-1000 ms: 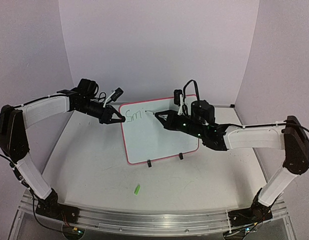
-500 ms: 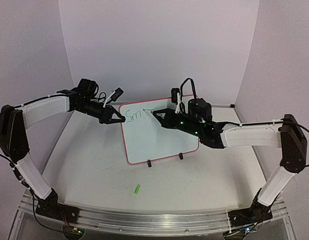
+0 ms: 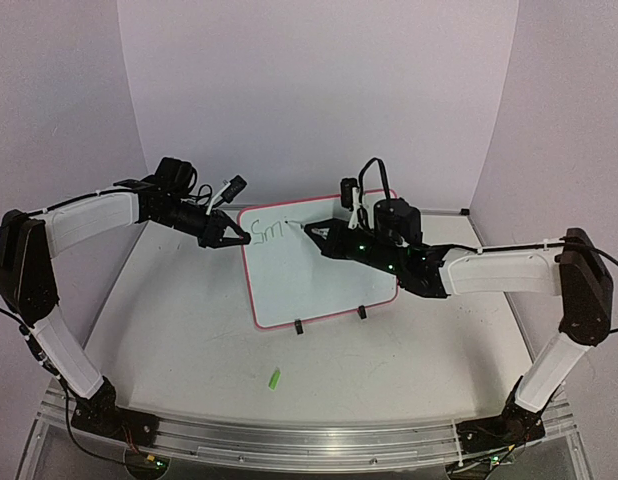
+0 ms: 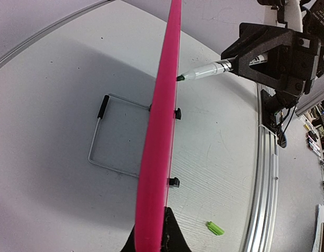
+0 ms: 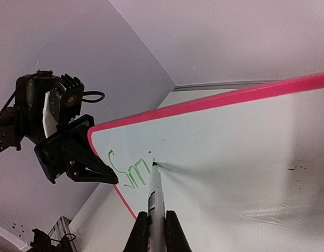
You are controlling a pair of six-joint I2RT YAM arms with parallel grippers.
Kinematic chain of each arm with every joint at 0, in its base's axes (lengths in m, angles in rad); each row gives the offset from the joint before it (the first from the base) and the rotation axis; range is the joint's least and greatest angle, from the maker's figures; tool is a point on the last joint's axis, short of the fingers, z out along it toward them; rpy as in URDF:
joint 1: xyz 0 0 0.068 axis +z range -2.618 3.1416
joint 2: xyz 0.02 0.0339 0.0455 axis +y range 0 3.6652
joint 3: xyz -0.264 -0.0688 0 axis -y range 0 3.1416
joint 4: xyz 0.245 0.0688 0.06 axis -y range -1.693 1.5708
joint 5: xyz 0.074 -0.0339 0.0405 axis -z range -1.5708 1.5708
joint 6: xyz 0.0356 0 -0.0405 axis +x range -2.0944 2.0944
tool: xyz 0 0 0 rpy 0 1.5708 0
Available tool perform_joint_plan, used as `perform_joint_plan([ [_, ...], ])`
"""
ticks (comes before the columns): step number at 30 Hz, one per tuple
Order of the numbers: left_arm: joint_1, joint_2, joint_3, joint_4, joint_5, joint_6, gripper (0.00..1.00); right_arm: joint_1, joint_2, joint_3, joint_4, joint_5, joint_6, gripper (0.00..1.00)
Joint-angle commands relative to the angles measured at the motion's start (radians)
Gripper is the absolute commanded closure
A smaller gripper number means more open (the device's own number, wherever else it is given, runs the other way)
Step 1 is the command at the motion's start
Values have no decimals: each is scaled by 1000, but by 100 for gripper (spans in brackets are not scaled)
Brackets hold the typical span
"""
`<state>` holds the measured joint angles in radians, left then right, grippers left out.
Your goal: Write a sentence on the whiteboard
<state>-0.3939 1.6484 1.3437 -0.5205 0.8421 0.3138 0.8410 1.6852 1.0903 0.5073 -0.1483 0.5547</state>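
A: Right claw (image 5: 153, 220), what's its state?
B: Clamped on a marker (image 5: 154, 191). The barrel is squeezed between both fingers and the tip points away from the wrist.
A: Left claw (image 4: 151, 233)?
B: Pinched on the board (image 3: 314, 285), on the left rim just under the upper corner. In its wrist view the pink rim runs up from between the fingers.
A: OK, now the desk (image 3: 179, 340), front first.
B: The nearest item is a small green cap (image 3: 275, 378). It lies alone, well apart from the board and both arms.
A: Next?
B: Two black feet (image 3: 298, 326) clipped on the board's lower rim, resting on the desk. The board sits mid-desk, propped up and leaning back, with its face towards the arms.
A: Where's the marker tip?
B: On the board face in the upper left part, touching it at the end of the writing.
A: And the writing?
B: Thin green letters (image 5: 128, 173), one short line near the top rim. I read "Sm" plus one more stroke at the tip, with a tiny dot just above. The rest of the face is blank apart from faint smudges.
A: Anything behind the board?
B: A wire stand (image 4: 107, 131) lies flat on the desk at the back, seen from the left wrist. Beyond that is a plain pale wall.
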Motion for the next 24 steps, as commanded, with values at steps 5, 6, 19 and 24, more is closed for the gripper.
perform_joint_plan([
  [5,9,-35,-1,0,-112,55,100,-3,-7,-44,-5,36,28,100],
  [6,9,-35,0,0,-112,55,100,-3,-7,-50,-5,34,31,100],
  [19,9,-31,0,-1,-113,56,100,-3,-60,-54,3,-8,20,100],
  [24,9,-28,1,0,-110,55,100,-2,-86,-36,3,-19,4,100],
])
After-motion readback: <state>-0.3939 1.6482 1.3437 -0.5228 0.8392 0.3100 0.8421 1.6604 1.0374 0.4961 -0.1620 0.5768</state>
